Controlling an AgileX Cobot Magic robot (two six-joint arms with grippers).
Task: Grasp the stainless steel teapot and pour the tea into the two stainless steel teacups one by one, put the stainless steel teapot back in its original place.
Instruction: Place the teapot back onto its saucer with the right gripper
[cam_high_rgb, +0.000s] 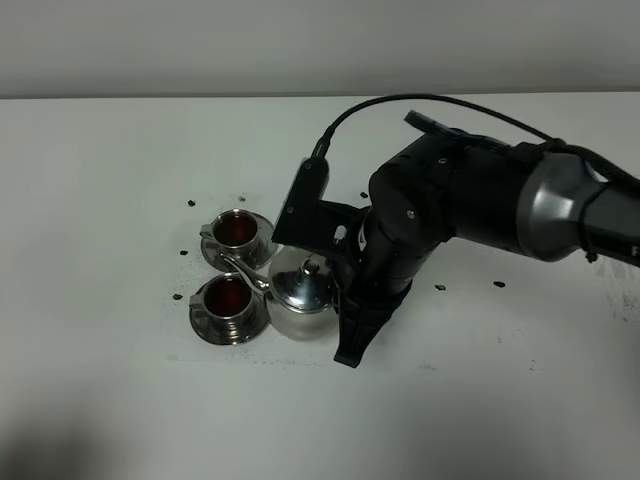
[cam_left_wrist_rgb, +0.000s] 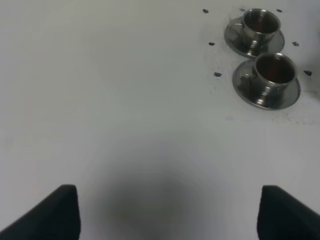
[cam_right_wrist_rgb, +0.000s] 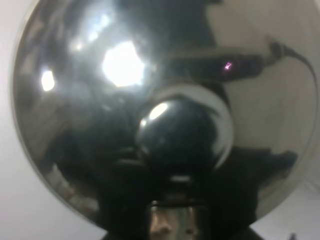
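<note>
— Steel fills nearly the whole right wrist view: the domed lid of the stainless steel teapot (cam_right_wrist_rgb: 150, 100) with its round knob (cam_right_wrist_rgb: 182, 132) dead centre. What can you make out around it?

— Little. The right gripper (cam_high_rgb: 352, 322) blends into dark reflection at that view's edge, so its jaws are only faintly readable there. From the high camera, the black arm (cam_high_rgb: 470, 200) covers the pot's handle side, but the jaws are holding the pot up.

— And where is the teapot (cam_high_rgb: 300, 295)?

— Held up above the bench (cam_high_rgb: 120, 200) by the right gripper, about midway between its near and far edges, a little toward the left side. Its spout points at the two stainless steel teacups (cam_high_rgb: 238, 232), which stand on saucers just beside it, one nearer the far edge, the other (cam_high_rgb: 228, 300) nearer the near edge. Both hold dark reddish tea (cam_high_rgb: 238, 230). No tray shows under the pot.

— The left gripper (cam_left_wrist_rgb: 167, 212)?

— Only two dark fingertips (cam_left_wrist_rgb: 55, 215) show at the cut-off border, spread wide with nothing between them. It hangs above bare bench, well apart from the cups (cam_left_wrist_rgb: 272, 72).

— Room to move?

— Open white surface toward the near edge and both side edges. Small dark specks (cam_high_rgb: 470, 285) dot the surface around the cups and beside the arm.
</note>
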